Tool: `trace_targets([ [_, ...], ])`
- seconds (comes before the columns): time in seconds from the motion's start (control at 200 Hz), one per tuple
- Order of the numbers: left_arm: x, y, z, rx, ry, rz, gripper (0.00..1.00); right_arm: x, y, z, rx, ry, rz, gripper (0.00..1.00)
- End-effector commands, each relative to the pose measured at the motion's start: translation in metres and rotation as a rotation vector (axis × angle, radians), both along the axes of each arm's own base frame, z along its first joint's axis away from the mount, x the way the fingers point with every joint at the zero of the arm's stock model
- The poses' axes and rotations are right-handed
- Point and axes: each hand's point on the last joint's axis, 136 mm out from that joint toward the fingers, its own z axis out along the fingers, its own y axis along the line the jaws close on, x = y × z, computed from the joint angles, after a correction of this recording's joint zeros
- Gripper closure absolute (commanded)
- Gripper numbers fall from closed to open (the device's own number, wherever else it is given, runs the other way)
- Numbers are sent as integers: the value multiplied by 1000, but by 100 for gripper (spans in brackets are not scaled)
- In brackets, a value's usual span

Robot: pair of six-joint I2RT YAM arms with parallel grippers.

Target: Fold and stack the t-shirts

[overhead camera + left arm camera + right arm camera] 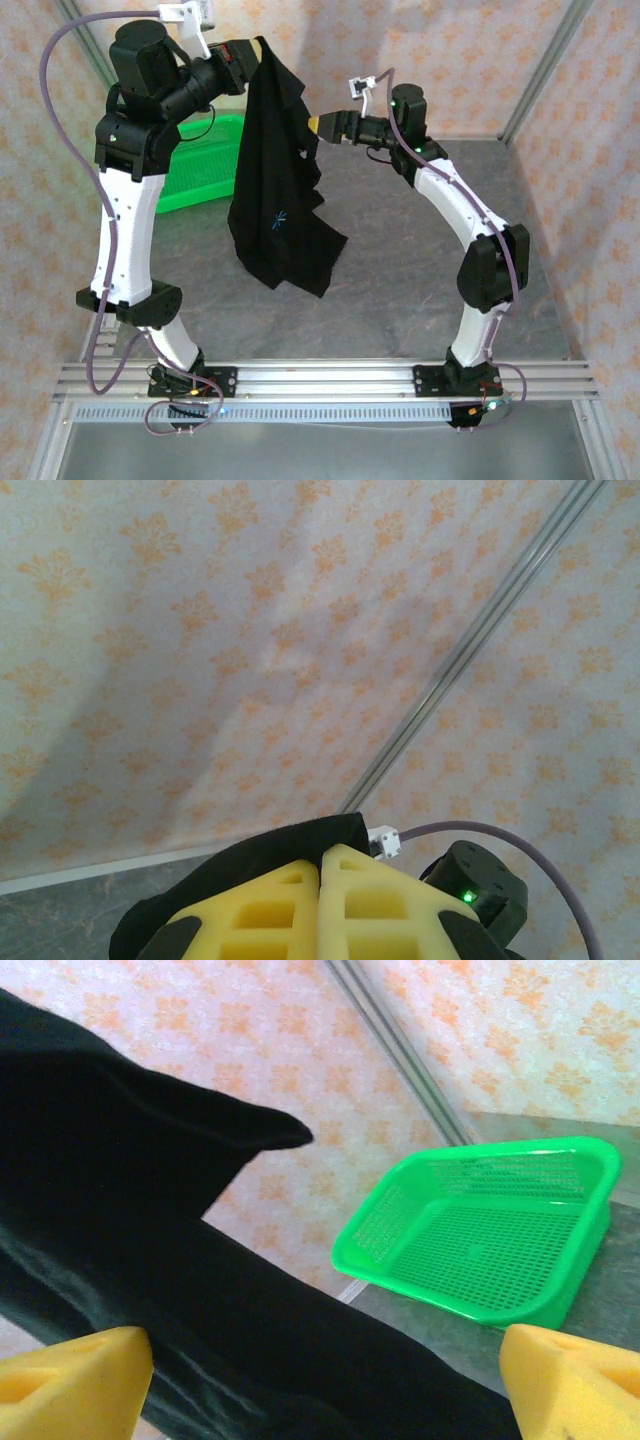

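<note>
Black cloth, the t-shirt (280, 190), hangs over the table (400, 280) at twelve o'clock ahead of me. My right gripper (318, 125) gapes wide at its three o'clock edge, clamping nothing, while my left gripper (252, 52) pinches the top edge tight at its twelve. Farther off, at ten o'clock, sits the green basket (200, 170).

Black t-shirt (275, 200), plain apart from one small bluish mark. Basket (480, 1250): bright green, with a regular grid of fine mesh holes. Desk (420, 290): dark grey, faintly veined like stone. Walls (450, 60): pale, with a repeating orange floral motif. Left arm (125, 220) and right arm (450, 205): white links, black joints. Cable (60, 60): dull purple. Foam pads (260, 905) of the left hand (322, 880) and of the right hand (318, 124): yellow.
</note>
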Motion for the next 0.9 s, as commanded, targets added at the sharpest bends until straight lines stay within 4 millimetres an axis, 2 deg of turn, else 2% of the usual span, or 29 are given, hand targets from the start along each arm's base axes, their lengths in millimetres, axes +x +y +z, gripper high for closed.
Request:
trace_targets([
  [0.0, -9, -4, 16, -11, -56, -31, 100, -10, 13, 15, 67, -33, 89, 12],
  [0.24, -4, -6, 12, -13, -47, -34, 100, -22, 29, -6, 17, -7, 125, 15],
  [0.35, -2, -7, 11, -15, -44, -38, 100, -29, 32, -21, -32, -5, 112, 22],
  [0.4, 0, -8, 11, -21, -43, -44, 100, -29, 33, -27, -62, -8, 87, 32],
  [0.51, 2, -15, 12, -40, -46, -76, 100, -20, 31, -33, -145, -28, -7, 63],
  [0.625, 4, -19, 13, -50, -52, -101, 100, -10, 13, -18, -202, -82, -153, 100],
  [0.696, 5, -23, 10, -49, -49, -121, 100, -14, -2, -7, -247, -123, -225, 100],
  [0.791, 7, -26, 3, -37, -36, -126, 100, -24, -26, -1, -348, -161, -308, 100],
  [0.891, 9, -34, -11, -19, -8, -149, 95, -41, -54, -12, -485, -146, -362, 100],
])
